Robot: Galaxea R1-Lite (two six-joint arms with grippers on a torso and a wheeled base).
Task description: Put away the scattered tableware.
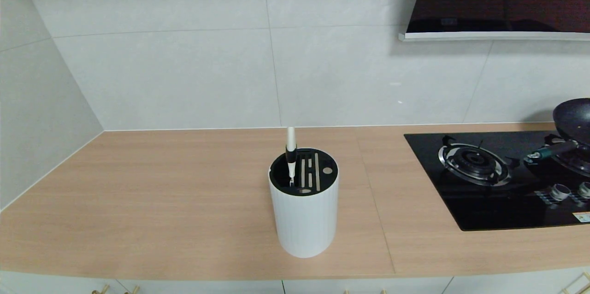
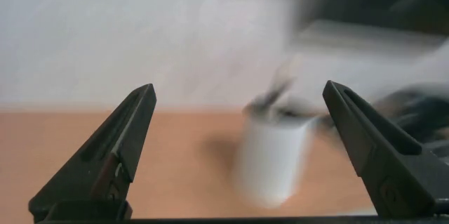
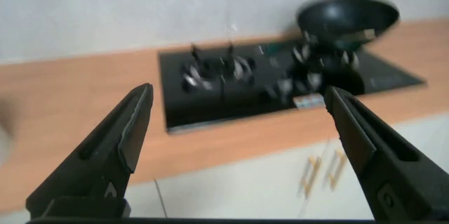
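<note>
Roughly centred on the pale wooden countertop [image 1: 161, 192] stands a tall white cylindrical utensil holder with a black slotted top [image 1: 304, 220]. One slim utensil with a cream handle and black collar [image 1: 291, 146] stands upright in it, at the 9 o'clock side of the top. That is the one piece of tableware I can find, and it is already stowed.

My left gripper [image 2: 238, 87] is released, fingers spread wide, and faces the holder, which sits ahead between them. The holder is tall for its base, so I judge that a finger catching its wall or the protruding handle could tip it and spill the utensil.

My right gripper [image 3: 238, 89] is likewise released. It looks toward the black glass gas hob [image 1: 488, 192], at 3 o'clock from the holder, which carries a dark wok [image 1: 574, 119]. A careless swing there could strike the wok's handle.
</note>
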